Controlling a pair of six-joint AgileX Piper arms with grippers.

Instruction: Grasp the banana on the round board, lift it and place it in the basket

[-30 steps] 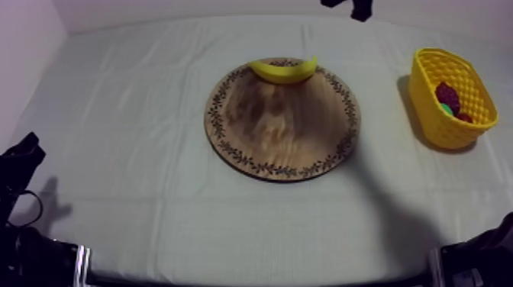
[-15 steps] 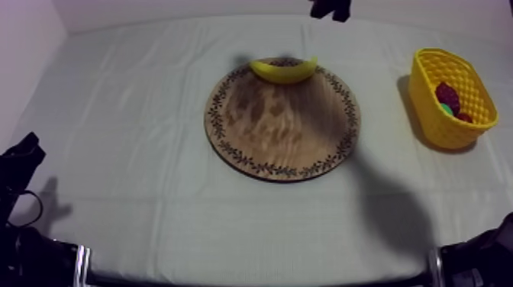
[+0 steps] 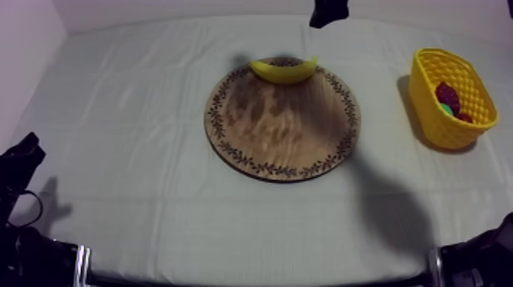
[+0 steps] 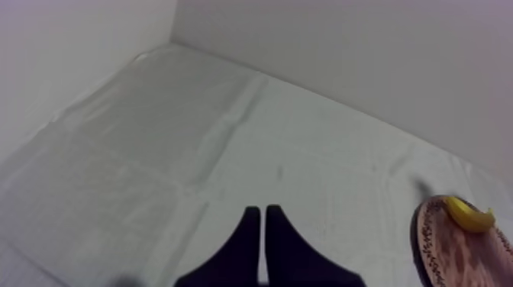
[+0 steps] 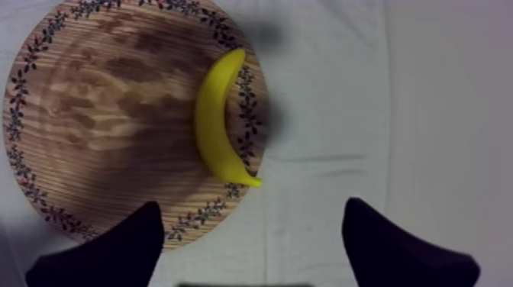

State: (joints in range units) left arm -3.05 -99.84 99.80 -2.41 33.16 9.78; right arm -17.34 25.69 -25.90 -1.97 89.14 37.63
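Observation:
The yellow banana (image 3: 284, 70) lies on the far rim of the round wooden board (image 3: 275, 133) at mid-table. My right gripper (image 3: 328, 11) hangs above the table's far edge, just behind and right of the banana. From the right wrist, the banana (image 5: 217, 122) curves along the board's patterned rim (image 5: 30, 183), one tip over the cloth. My right gripper (image 5: 252, 204) is open there, its fingers wide apart, and the banana is beyond their tips. My left gripper (image 4: 263, 221) is shut, a narrow wedge low over the cloth. The yellow basket (image 3: 435, 114) stands at the right.
Red fruit (image 3: 448, 95) and a green piece (image 3: 446, 109) lie inside the basket. My left arm (image 3: 19, 164) rests at the near left corner. From the left wrist, the banana (image 4: 469, 216) and board edge (image 4: 427, 244) lie far off across open cloth.
My right gripper has shifted left along the far edge, closer to the banana. The banana, board, basket and left arm have stayed put.

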